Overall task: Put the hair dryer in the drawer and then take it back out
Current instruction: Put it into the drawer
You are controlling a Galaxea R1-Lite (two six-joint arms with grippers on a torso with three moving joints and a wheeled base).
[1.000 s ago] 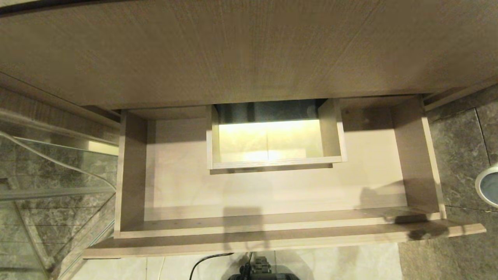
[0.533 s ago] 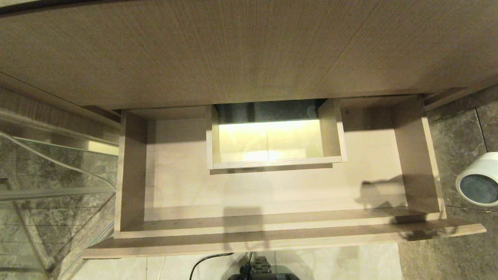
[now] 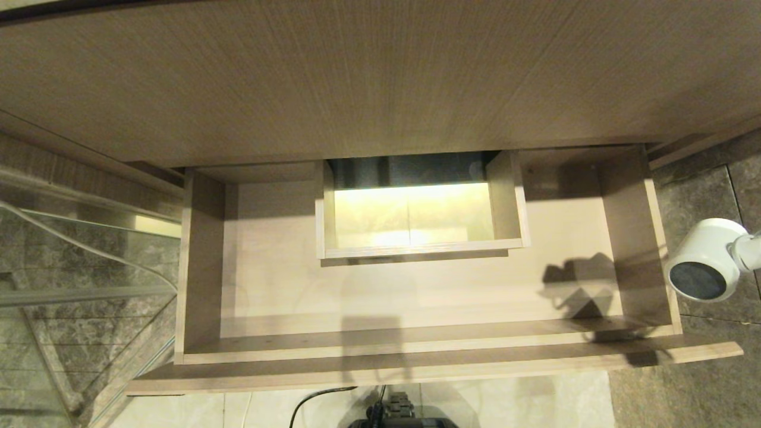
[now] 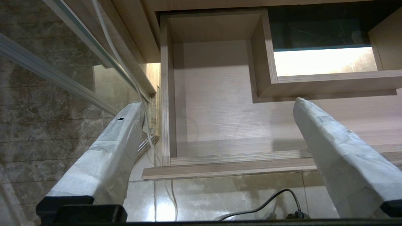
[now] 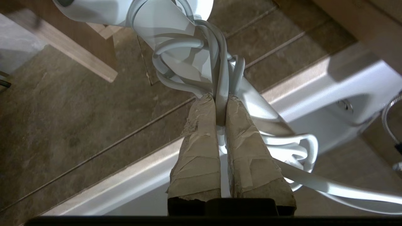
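hair dryer (image 3: 704, 258), white, round dark grille facing us in the head view; we find it in the air just outside the drawer's right side wall, over the grey stone floor (image 3: 707, 386), not in the drawer. its white cord (image 5: 220, 78) is looped around the handle.

right hand (image 5: 220, 108): we note its taped fingers (image 5: 198, 150) closed narrow on a strand of that cord right against the dryer's handle, so the dryer hangs from this grip; the hand itself lies outside the head view.

drawer (image 3: 416, 351): light beige wood grain, pulled fully open, flat front toward us, boxed rectangular cut-out (image 3: 422, 249) at mid-back with bright light showing through it. we see shadows on the drawer floor near its right wall.

left hand (image 4: 220, 106): parked before the drawer's left part, fingers spread wide, holding nothing.

cabinet panel (image 3: 380, 77): darker wood grain, above the drawer.

glass pane (image 3: 77, 297) with a thin white cable at far left; black cable (image 3: 315, 398) on the pale floor below the drawer front.
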